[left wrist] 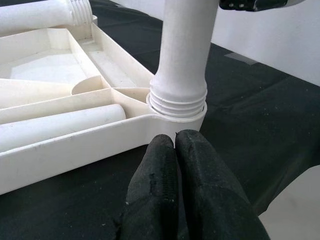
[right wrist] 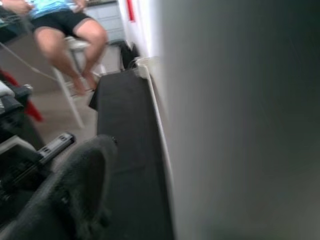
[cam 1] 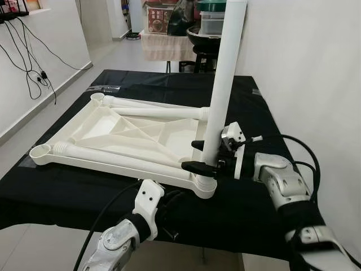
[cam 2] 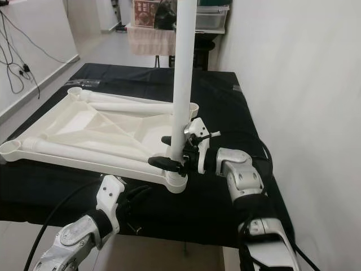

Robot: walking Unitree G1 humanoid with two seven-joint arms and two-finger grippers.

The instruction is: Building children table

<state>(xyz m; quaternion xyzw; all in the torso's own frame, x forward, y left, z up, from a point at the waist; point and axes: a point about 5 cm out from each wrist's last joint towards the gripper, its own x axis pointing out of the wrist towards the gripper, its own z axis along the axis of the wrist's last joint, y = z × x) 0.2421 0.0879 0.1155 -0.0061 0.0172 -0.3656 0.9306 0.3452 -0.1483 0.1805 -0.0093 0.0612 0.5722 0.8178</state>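
While my right gripper (cam 1: 204,156) stands open around the upright table leg (cam 1: 223,84) in the corner socket of the inverted tabletop (cam 1: 113,132), at its 5 o'clock corner, cross-threading from tilt seems possible. Left wrist view: my left gripper (left wrist: 175,142), fingers pressed together and empty, is just short of that socket's rim, leg at 12 o'clock.

I log: white table top (cam 1: 113,135); white legs, one upright (cam 1: 224,84); black cloth (cam 1: 254,209); black gripper fingers (left wrist: 175,185); silver arms (cam 1: 279,180).
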